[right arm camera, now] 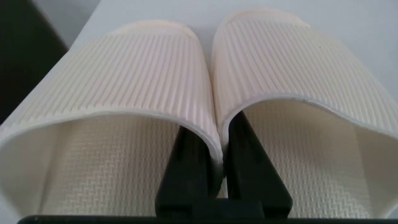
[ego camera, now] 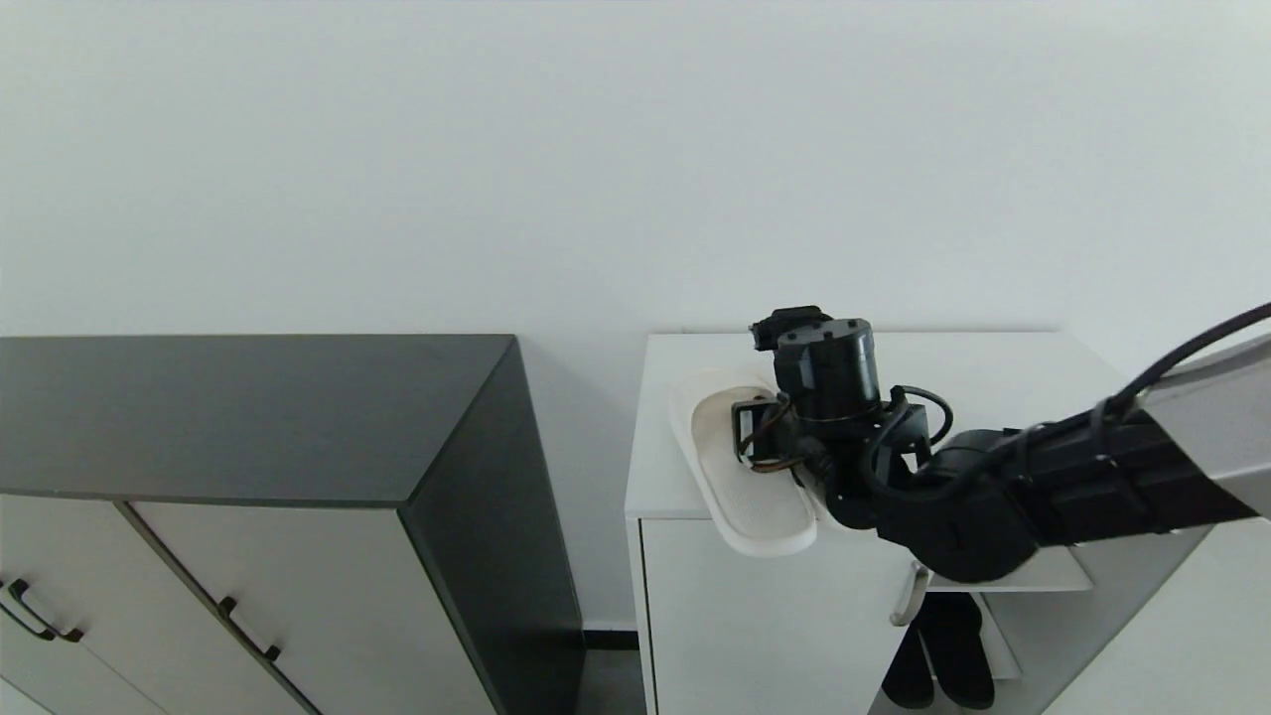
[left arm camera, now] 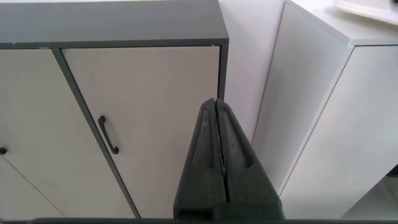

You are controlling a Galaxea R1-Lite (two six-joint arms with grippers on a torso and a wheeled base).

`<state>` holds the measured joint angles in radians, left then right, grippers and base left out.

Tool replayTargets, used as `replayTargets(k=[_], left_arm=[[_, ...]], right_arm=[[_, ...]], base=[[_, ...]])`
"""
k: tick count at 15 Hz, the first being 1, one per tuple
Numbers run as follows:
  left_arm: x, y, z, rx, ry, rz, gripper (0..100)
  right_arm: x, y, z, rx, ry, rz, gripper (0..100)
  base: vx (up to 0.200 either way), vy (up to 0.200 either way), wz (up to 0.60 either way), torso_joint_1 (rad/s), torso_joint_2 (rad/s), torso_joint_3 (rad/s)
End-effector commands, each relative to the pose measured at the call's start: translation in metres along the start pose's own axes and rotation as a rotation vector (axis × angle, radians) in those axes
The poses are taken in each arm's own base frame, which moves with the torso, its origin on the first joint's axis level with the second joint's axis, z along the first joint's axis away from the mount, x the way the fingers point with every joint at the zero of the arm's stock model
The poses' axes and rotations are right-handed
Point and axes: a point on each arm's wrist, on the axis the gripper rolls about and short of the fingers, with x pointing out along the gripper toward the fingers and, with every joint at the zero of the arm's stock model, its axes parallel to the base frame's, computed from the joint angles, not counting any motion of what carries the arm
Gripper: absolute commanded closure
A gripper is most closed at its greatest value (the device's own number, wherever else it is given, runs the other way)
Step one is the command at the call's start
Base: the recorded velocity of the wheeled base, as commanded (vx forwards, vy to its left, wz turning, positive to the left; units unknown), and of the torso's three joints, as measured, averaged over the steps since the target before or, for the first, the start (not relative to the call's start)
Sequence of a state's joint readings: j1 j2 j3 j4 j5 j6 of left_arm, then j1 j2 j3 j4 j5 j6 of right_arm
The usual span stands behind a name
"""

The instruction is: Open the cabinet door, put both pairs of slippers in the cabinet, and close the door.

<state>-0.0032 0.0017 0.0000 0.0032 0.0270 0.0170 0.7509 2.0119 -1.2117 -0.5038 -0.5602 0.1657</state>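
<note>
- On top of the white cabinet [ego camera: 685, 437], R of frame: your right pincer [right arm camera: 219, 171] has one finger inside each of the cream slippers [ego camera: 740, 487]. It is set narrow, nipping the two inner strap walls that touch betw. them.
- The pair lies side by side on that surface, heels poking over the front edge toward you.
- Below, the door [ego camera: 1112, 616] looks swung open and the black slippers [ego camera: 943, 655] sit inside. The step in hand reads as the grasp of the 2nd pair, approx. halfway thru the task.
- Next move, as judged from here: lift enough to free the soles and draw back past the front edge. Then drop to the opening and feed the pair in beside the black ones.
- The grip is on thin strap walls only, so expect the pair to sag or swing. Go slow.
- Edges to mind: the front lip under the heels, the open door to the R, and a white board [ego camera: 993, 584], a shelf by the look, just under your forearm.
- Open room: plenty above the surface and out front. The gap betw. the white cabinet and the dark cabinet [ego camera: 248, 417] is narrow, so no route there.
- The left pincer [left arm camera: 216, 143] hangs pressed together on nothing in front of the dark cabinet, well apart from the work and free for the door.
</note>
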Motion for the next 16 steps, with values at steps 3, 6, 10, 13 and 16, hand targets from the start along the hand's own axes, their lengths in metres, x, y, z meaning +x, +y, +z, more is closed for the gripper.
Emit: replayTargets(k=[3, 6, 10, 13, 16], left_arm=[[0.0, 0.0, 0.0, -0.002, 0.0, 0.001, 100], [0.0, 0.0, 0.0, -0.008, 0.0, 0.001, 100], [0.0, 0.0, 0.0, -0.014, 0.0, 0.001, 100], [0.0, 0.0, 0.0, -0.025, 0.0, 0.001, 100], [0.0, 0.0, 0.0, -0.025, 0.0, 0.001, 100]], right_arm=[[-0.093, -0.021, 0.008, 0.019, 0.021, 0.245, 100], [-0.092, -0.022, 0.003, 0.007, 0.036, 0.24, 100], [-0.086, -0.017, 0.002, 0.004, 0.036, 0.231, 100], [-0.082, -0.015, -0.002, -0.001, 0.043, 0.218, 100], [-0.08, -0.014, -0.004, -0.005, 0.049, 0.217, 100]], base=[[0.0, 0.0, 0.0, 0.0, 0.0, 0.0], [0.0, 0.0, 0.0, 0.0, 0.0, 0.0], [0.0, 0.0, 0.0, 0.0, 0.0, 0.0], [-0.067, 0.0, 0.0, 0.001, 0.0, -0.001], [-0.2, 0.0, 0.0, 0.01, 0.0, -0.001]])
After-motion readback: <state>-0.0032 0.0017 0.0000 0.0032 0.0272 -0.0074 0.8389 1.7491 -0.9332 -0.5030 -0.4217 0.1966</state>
